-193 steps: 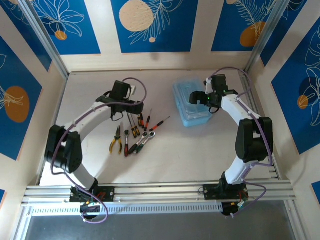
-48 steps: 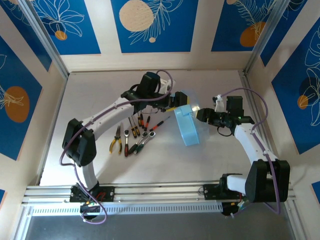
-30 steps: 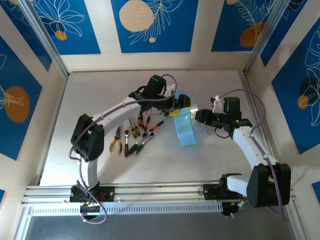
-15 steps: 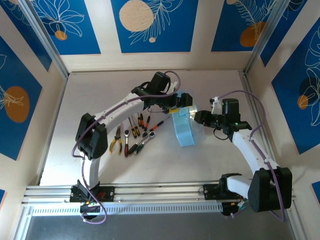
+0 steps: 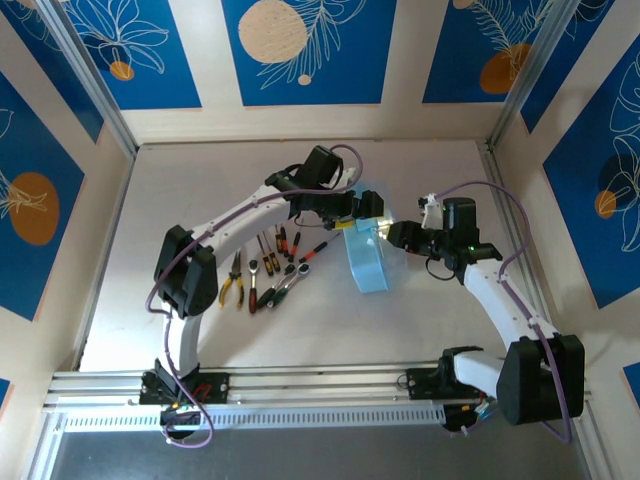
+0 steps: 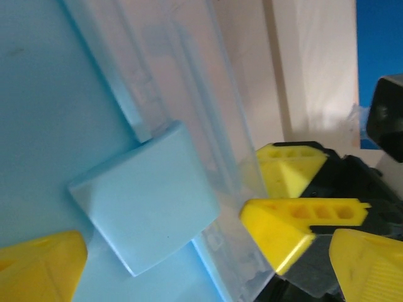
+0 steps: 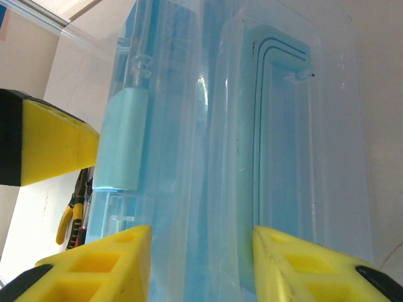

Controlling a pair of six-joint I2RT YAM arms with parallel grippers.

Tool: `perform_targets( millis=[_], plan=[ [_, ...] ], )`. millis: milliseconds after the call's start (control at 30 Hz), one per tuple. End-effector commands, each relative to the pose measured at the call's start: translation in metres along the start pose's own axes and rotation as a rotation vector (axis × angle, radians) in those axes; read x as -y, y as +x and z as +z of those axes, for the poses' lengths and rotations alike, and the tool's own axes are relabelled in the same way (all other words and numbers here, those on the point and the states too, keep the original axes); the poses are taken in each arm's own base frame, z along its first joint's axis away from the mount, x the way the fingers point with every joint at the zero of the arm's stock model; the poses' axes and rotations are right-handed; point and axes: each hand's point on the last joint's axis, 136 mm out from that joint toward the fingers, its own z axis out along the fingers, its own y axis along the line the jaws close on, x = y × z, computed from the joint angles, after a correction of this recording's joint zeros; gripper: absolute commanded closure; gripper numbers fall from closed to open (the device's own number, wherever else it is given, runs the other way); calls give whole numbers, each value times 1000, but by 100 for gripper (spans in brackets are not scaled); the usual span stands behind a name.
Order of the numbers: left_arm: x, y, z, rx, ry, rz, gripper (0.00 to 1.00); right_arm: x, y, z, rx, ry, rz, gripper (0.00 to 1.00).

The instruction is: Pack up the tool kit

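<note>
Right gripper (image 7: 200, 245) — half-closed on case (image 7: 280, 126)

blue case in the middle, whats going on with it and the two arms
The right gripper is clamped on the light-blue case, holding it tipped up on its edge on the table. The left gripper is wide open right at the case's blue latch, not gripping it. The pliers, screwdrivers and wrenches lie loose left of the case, not yet packed.

Light-blue case (image 5: 367, 262) stands tipped on edge beside tools (image 5: 268, 266).
</note>
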Motion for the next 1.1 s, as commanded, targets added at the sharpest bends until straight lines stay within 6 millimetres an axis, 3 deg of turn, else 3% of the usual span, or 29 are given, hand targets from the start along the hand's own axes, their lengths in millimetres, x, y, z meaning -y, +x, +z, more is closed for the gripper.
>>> perform_targets(
  millis=[0, 200, 467, 733, 1067],
  plan=[
    [-7, 8, -1, -22, -58, 11, 0, 22, 33, 3, -96, 62, 74, 57],
    [-4, 2, 6, -13, -22, -3, 0, 21, 35, 3, -100, 52, 77, 57],
    [15, -6, 22, -15, 46, -17, 0, 18, 41, 8, -119, 55, 61, 57],
    [27, 2, 37, -45, 94, -26, 0, 14, 44, 12, -132, 50, 47, 57],
    [58, 15, 41, -101, 285, 41, 0, 15, 46, 18, -146, 51, 51, 57]
  ],
)
